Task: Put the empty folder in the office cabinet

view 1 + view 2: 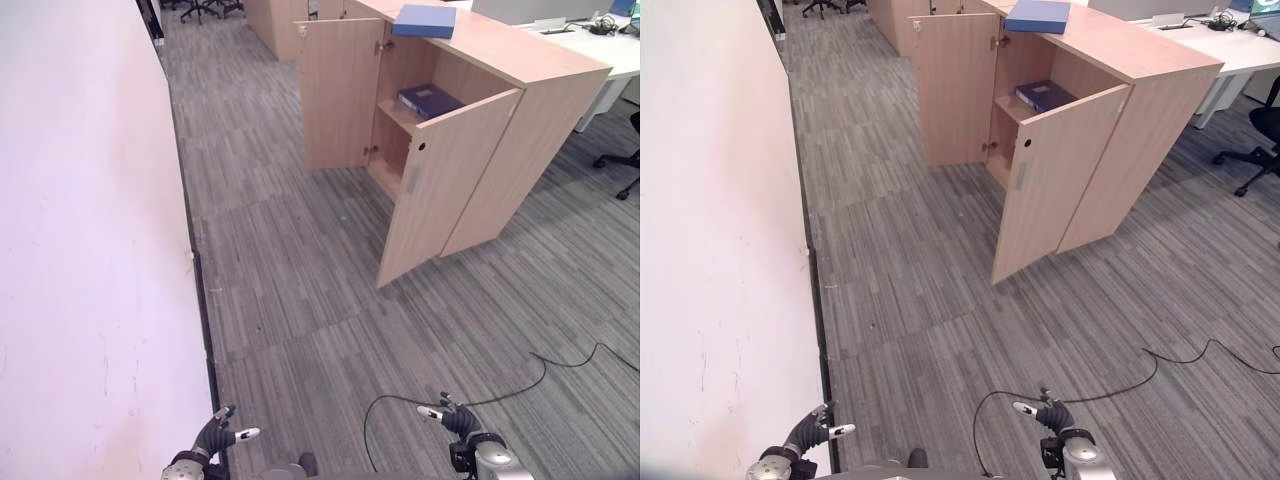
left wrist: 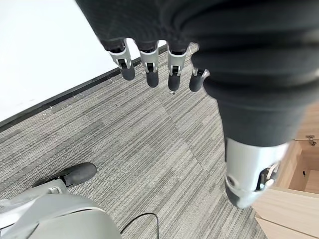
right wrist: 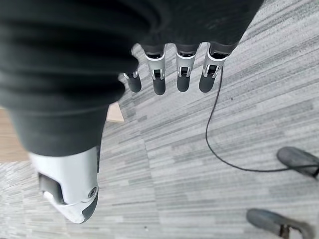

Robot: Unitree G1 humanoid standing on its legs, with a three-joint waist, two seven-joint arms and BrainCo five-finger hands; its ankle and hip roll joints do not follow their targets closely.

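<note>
Office cabinet [image 1: 470,150]: at 1 o'clock, both doors swung wide, presumably to receive the folder.
Blue folder [image 1: 424,20]: flat on the cabinet top; whether empty, indeterminable.
Dark binder [image 1: 430,99]: on the inner shelf, lower compartment obscured by the door.
Left hand [image 2: 149,64]: low at 7 o'clock, fingers relaxed, empty.
Right hand [image 3: 169,69]: 5 o'clock, fingers loose, empty.

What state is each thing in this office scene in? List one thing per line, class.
Cabinet: both doors open.
Light blue folder: lying flat on the cabinet top.
Dark blue folder: lying on the shelf inside.
Left hand: open, holding nothing.
Right hand: open, holding nothing.
</note>
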